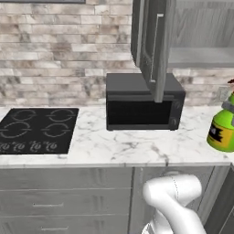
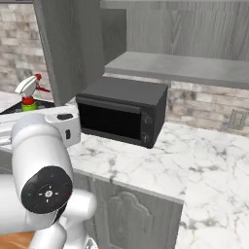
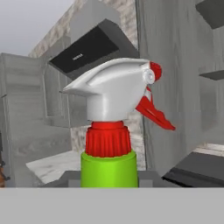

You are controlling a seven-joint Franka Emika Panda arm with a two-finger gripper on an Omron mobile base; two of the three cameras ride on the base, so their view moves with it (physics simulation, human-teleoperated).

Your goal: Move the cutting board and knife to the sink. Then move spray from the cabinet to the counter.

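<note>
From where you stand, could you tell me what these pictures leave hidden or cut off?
- Spray: in the left base view the right edge cuts it, so whether its base rests on the counter is unclear.
- Spray body in the right base view: hidden behind the arm; just the nozzle, red cap and the body's very top show.
- Cabinet shelf: cut by the picture's right edge.
- Stove: markings too small to read.

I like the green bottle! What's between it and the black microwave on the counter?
Nothing: in the left base view, bare marble counter lies between the spray and microwave.
</note>
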